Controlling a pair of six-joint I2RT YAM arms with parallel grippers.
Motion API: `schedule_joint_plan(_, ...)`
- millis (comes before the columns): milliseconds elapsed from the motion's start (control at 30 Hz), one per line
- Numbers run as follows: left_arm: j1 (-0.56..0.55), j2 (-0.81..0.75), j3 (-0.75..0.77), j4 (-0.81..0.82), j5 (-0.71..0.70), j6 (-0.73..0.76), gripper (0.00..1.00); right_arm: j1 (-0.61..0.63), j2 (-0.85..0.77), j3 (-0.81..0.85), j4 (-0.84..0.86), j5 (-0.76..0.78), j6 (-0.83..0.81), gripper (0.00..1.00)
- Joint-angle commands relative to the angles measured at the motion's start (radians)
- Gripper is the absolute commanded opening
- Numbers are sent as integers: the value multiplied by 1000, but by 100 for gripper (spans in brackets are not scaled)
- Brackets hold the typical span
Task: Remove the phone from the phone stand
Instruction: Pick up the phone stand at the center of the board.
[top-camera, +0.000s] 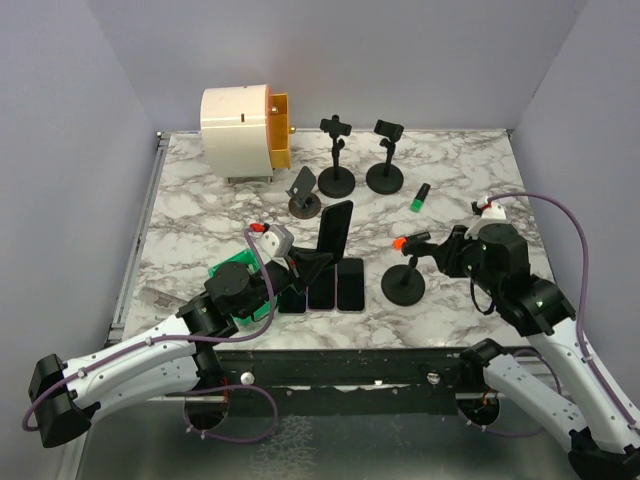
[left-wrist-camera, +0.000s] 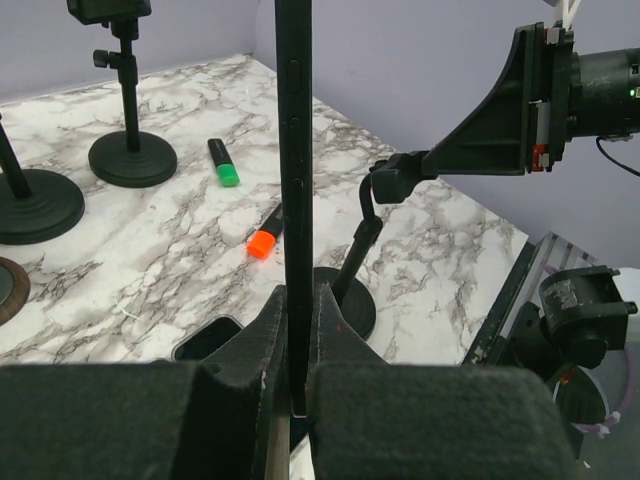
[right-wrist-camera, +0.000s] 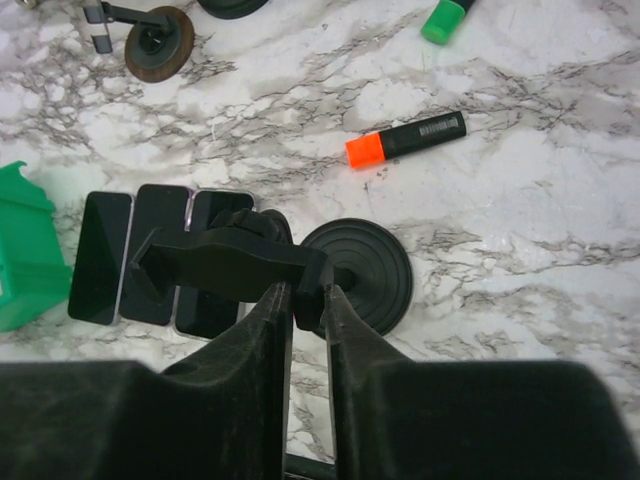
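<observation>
The white marble-patterned tabletop (top-camera: 450, 170) is streaked all over with grey veins. The glossy black upright phone (top-camera: 337, 232) and the matte black round-based phone stand (right-wrist-camera: 360, 270) share one colour, as do the three dark flat phones (top-camera: 322, 285). One black marker has an orange cap (right-wrist-camera: 405, 138), and another black marker has a green cap (top-camera: 421, 198). The cream cylinder (top-camera: 235, 120) has an orange end. The plastic block (right-wrist-camera: 25, 250) is bright green, the walls (top-camera: 400, 60) pale lavender, the cables (top-camera: 560, 205) purple.

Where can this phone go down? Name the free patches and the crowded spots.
Free: the table between the white drum and the left arm, and its far right corner past the green marker. Crowded: the middle, with three flat phones, the phone stand and the orange marker.
</observation>
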Motion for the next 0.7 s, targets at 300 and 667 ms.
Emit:
schedule_joint_plan(300,1,-30,-7,44,-23,0,0,3,62,194,-28,-1,-74,0)
schedule_joint_plan(667,1,-92,-29,44,-64,-5,0,4,214,314,174,60,-80,0)
